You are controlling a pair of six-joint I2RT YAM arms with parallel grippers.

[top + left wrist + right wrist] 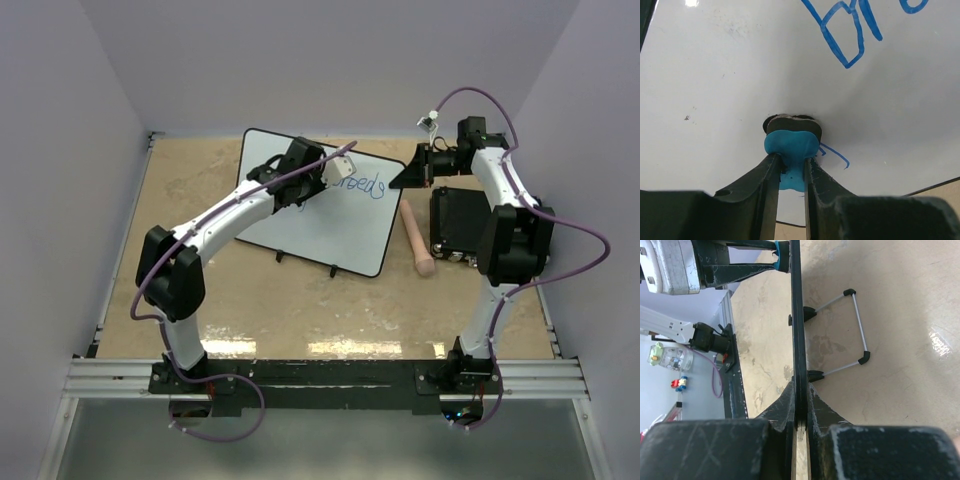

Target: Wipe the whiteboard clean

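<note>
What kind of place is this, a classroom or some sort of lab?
Most likely a robotics lab test cell, not a classroom. Two robot arms are bolted to a metal rail, plain walls box in the tan table, and a whiteboard is the staged prop.

The top camera looks down from above and behind the arm bases [187, 376], taking in the whole worktop [300, 310] and whiteboard [330, 225]. The left wrist camera sights along the left tool [791, 159], past an eraser [791, 142], close onto the board's written face. The right wrist camera looks along the right tool [801, 395] down the board's edge, also catching the left tool.
</note>
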